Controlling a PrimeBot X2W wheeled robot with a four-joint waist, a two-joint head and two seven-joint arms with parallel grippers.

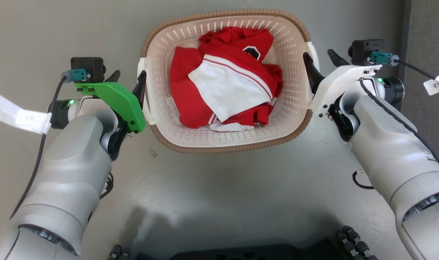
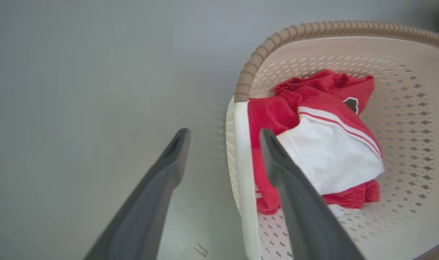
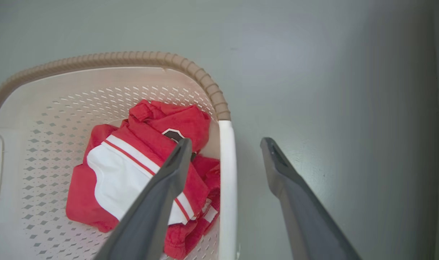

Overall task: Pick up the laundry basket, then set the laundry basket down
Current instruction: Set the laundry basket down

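The laundry basket (image 1: 299, 108) stands on the grey floor at the upper middle of the head view, cream and perforated, with a brown woven rim (image 2: 313, 28) (image 3: 114, 57). A bundle of red and white clothes (image 1: 223, 83) lies in it. My left gripper (image 1: 128, 78) is open and straddles the basket's white left handle (image 2: 241, 162), one finger outside the wall and one inside. At the opposite side my right gripper (image 1: 322, 64) is open too, its fingers either side of the white right handle (image 3: 227, 180). Neither pair of fingers presses on a handle.
Grey floor (image 1: 219, 187) surrounds the basket, with a small scuff (image 1: 152, 152) in front of it. My dark wheeled base (image 1: 241, 252) lies along the bottom edge. A darker strip (image 1: 426, 36) runs up the far right. Paper tags hang from both wrist cables.
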